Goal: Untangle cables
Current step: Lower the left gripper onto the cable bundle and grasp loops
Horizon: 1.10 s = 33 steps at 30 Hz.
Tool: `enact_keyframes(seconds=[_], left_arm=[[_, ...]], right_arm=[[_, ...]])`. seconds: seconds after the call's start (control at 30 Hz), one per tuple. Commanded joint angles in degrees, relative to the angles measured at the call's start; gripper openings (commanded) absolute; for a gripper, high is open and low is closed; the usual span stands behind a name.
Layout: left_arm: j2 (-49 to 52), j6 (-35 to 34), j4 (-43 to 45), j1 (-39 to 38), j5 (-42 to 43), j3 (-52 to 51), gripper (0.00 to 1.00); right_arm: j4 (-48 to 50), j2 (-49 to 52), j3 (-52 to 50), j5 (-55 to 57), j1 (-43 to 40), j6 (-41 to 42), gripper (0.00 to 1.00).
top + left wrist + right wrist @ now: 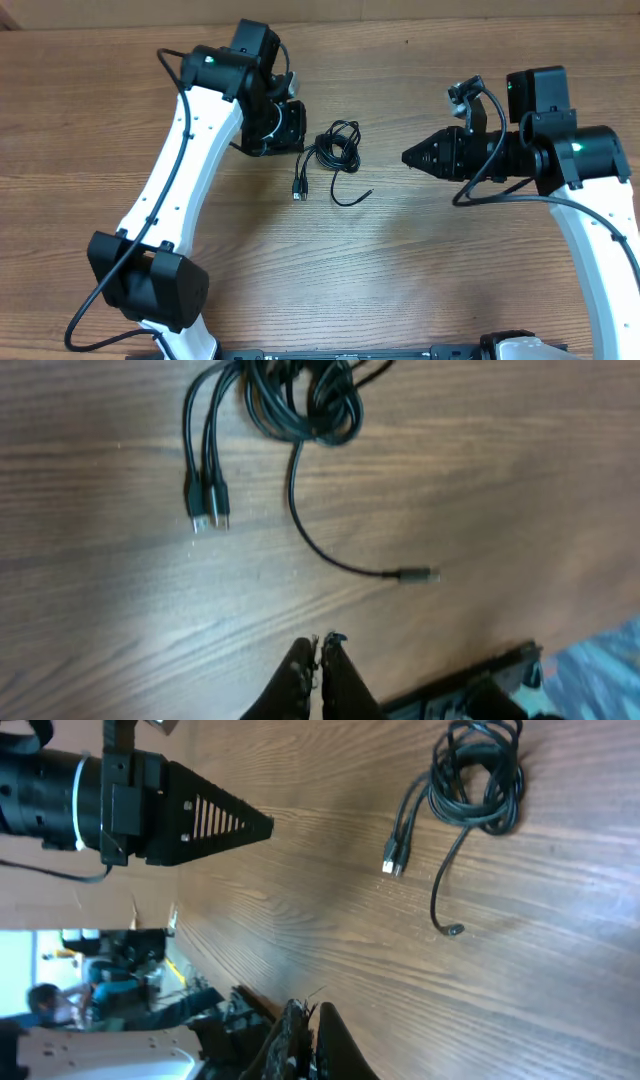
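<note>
1. The cables (338, 148) lie on the wooden table (450, 260) between the two arms. They are a small black bunch of loose loops, and nothing is gripping them.
2. Two tails trail out of the bunch. One pair of cords ends in twin plugs (208, 515) lying side by side. One thin strand curves away to a single plug (415, 574).
3. The left gripper (320, 650) has its fingers pressed together with nothing between them. In its own wrist view the bunch lies ahead of the tips and clear of them, and the single plug is the nearest piece.
4. From overhead, the left arm's wrist sits just beside the bunch; whether it touches, I can't tell.
5. The right gripper (406, 157) is closed to a point and empty. It points towards the cables from the other side and stands well apart from them.
</note>
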Motion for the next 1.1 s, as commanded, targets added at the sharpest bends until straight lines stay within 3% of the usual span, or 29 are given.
enact_keyframes(seconds=[0.0,0.17,0.3,0.47,0.6,0.63,0.77,0.87,1.07], left_arm=[[1.7,-2.0,1.0,-1.0,-2.0,-0.4,0.07],[4.2,-2.3,2.7,-1.2,-2.0,-0.4,0.08],[7.7,-4.0,2.0,-1.3,-1.7,-0.4,0.23],[12.9,-5.3,1.7,-2.0,-1.7,-0.4,0.31],[17.0,-8.0,3.0,-3.4,-1.3,-0.4,0.29],[18.1,-8.7,4.1,-3.7,-1.3,-0.4,0.27],[21.6,-12.3,10.0,-4.5,-1.3,-0.4,0.38],[23.5,-16.0,14.4,-4.6,-1.3,-0.4,0.38],[25.0,-16.5,18.5,-4.8,-3.2,-0.4,0.45]], right_arm=[[-0.6,1.4,0.5,-0.4,-0.3,4.1,0.04],[-1.4,1.9,-0.1,-0.3,-0.3,4.1,0.08],[-2.5,1.9,-0.1,-0.3,-0.3,5.0,0.08],[-2.8,1.9,-0.1,-0.3,-0.3,5.3,0.13],[-2.4,1.9,-0.1,1.5,-0.3,5.3,0.16],[-2.4,1.9,-0.1,1.9,-0.3,5.3,0.16],[-3.5,1.9,-0.1,2.1,-0.3,5.3,0.17],[-5.0,1.9,-0.1,3.7,-0.3,5.1,0.18],[-7.4,1.9,-0.1,9.3,-0.3,5.1,0.21]])
